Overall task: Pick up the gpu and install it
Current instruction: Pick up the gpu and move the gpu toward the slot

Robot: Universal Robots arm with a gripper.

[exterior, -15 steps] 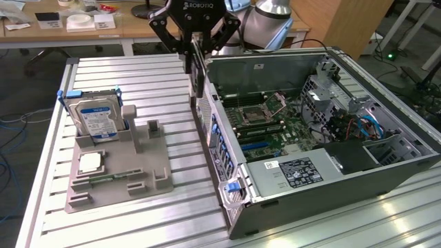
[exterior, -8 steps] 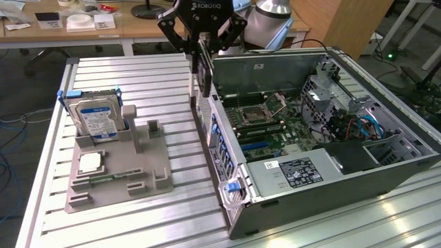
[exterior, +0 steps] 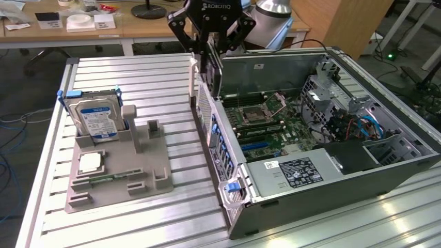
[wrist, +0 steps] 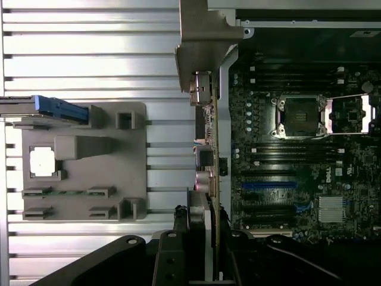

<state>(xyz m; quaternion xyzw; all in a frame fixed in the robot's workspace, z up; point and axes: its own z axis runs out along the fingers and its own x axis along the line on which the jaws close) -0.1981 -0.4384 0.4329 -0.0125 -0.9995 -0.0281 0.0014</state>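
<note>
Pincer (exterior: 215, 50) hangs vertical (fingers downward), jaws partly closed, gripping.

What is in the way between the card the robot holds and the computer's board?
Nothing lies on the motherboard's blue slot. The gpu, clamped in the gripper, hangs close by the case's side wall, so its rim may block it.

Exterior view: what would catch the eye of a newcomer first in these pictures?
The gripper at the top middle is shut on the gpu, which hangs on edge over the left side of the open case. The case fills the exterior view's right, its motherboard bare. On the exterior view's left, a hard drive with a blue label stands upright in a grey holder.
</note>
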